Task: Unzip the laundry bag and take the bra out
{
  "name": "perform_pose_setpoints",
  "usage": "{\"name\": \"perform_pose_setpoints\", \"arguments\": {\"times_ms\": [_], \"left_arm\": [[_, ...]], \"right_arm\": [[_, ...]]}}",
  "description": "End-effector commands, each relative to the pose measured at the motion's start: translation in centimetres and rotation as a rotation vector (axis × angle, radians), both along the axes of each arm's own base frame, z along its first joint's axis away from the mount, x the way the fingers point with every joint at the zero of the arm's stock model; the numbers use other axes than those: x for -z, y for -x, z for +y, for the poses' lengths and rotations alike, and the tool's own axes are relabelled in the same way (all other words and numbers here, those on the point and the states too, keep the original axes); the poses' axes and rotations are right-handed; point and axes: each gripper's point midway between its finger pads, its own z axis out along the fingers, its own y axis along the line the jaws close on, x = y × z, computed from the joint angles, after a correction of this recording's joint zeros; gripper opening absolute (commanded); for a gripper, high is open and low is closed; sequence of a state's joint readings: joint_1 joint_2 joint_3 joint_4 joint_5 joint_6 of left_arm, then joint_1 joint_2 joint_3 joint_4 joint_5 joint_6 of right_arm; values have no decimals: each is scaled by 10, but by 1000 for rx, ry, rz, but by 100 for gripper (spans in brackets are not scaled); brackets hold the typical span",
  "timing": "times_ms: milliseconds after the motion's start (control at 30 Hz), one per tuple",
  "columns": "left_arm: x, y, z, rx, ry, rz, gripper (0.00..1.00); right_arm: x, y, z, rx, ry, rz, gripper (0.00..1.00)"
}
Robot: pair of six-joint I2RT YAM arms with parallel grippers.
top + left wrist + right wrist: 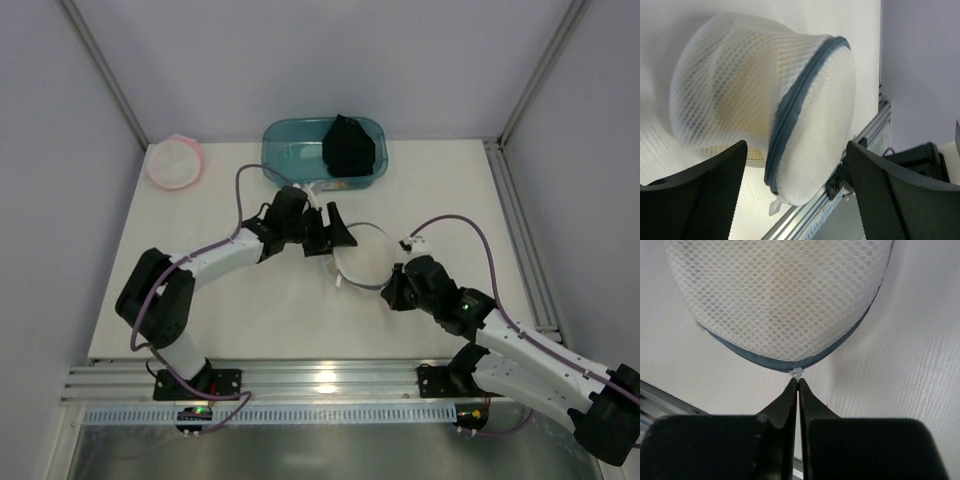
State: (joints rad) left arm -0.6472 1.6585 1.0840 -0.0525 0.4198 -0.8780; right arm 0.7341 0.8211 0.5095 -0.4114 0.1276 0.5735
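Observation:
The laundry bag point(362, 255), round white mesh with a grey-blue rim, lies mid-table. It also shows in the left wrist view point(765, 95) and the right wrist view point(780, 295). A pale beige bra point(735, 110) shows faintly through the mesh. My left gripper point(332, 233) is open at the bag's far-left side, and its fingers point(700, 195) flank the bag without gripping it. My right gripper point(388, 293) is at the bag's near-right edge, its fingertips point(791, 390) shut on a small white zipper pull point(798, 372) at the rim. Another white tab point(775, 205) hangs free from the rim.
A teal bin point(285, 150) at the back holds a black garment point(348, 147). A pink-rimmed round mesh bag point(174, 162) lies at the back left. An aluminium rail point(320, 380) runs along the near table edge. Enclosure walls stand left, right and behind.

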Motion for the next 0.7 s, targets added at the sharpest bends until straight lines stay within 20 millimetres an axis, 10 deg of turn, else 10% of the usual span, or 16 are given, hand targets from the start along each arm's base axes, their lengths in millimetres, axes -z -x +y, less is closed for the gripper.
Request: {"name": "perform_pose_setpoints", "arguments": {"times_ms": [0, 267, 667], "left_arm": [[-15, -12, 18, -119, -42, -51, 84], [-19, 41, 84, -324, -53, -25, 94], [-2, 72, 34, -264, 174, 113, 88]], "right_arm": [[-11, 5, 16, -78, -73, -31, 4], [-32, 16, 55, -258, -231, -62, 4], [-56, 31, 99, -468, -441, -79, 4]]}}
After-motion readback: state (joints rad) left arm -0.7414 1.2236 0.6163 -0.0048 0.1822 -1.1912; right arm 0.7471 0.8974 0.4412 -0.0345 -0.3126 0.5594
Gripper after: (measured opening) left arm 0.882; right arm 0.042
